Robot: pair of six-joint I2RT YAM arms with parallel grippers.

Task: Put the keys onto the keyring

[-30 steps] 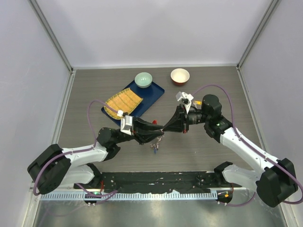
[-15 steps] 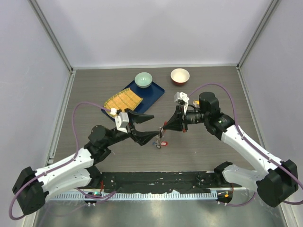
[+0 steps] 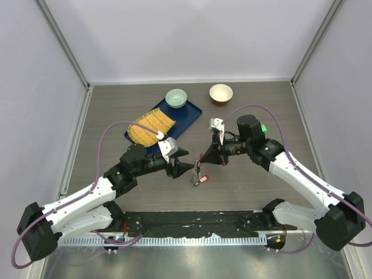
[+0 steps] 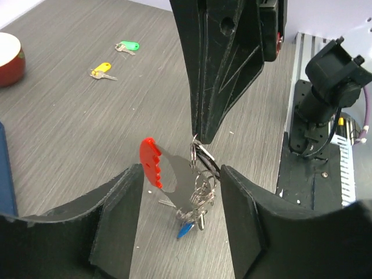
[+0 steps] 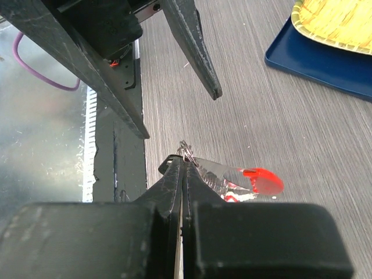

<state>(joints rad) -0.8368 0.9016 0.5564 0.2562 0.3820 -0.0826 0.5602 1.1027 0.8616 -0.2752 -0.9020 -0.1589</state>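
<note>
Pinching the top of the keyring (image 3: 199, 177) (image 4: 186, 183) (image 5: 232, 174) in my right gripper (image 3: 200, 160) (image 4: 197, 133) (image 5: 181, 156), I am letting the bunch dangle below my closed fingertips. The two fingers are pressing flat together with a silver ring caught between them.

My left gripper (image 3: 187, 160) (image 4: 180, 203) (image 5: 179, 113) is standing with its fingers spread wide, one on each side of the keyring and neither one touching it. It is gripping nothing.

On the keyring, the red loop (image 4: 150, 168) (image 5: 258, 179) is sticking out to the side away from my right gripper, and a blue tag (image 4: 185, 230) is hanging at the bottom of the bunch. I cannot tell whether the lowest piece is touching the table (image 3: 261, 110).

In my left wrist's view, a yellow key (image 4: 102, 70) and a green key (image 4: 128, 46) are lying flat on the table well beyond the keyring, apart from each other, with the red bowl (image 3: 221, 93) (image 4: 9, 58) off to their left.

The blue tray (image 3: 189, 116) (image 5: 314, 64) is sitting beyond the keyring on my left arm's side, carrying a yellow mat (image 3: 151, 125) (image 5: 331, 20).
</note>
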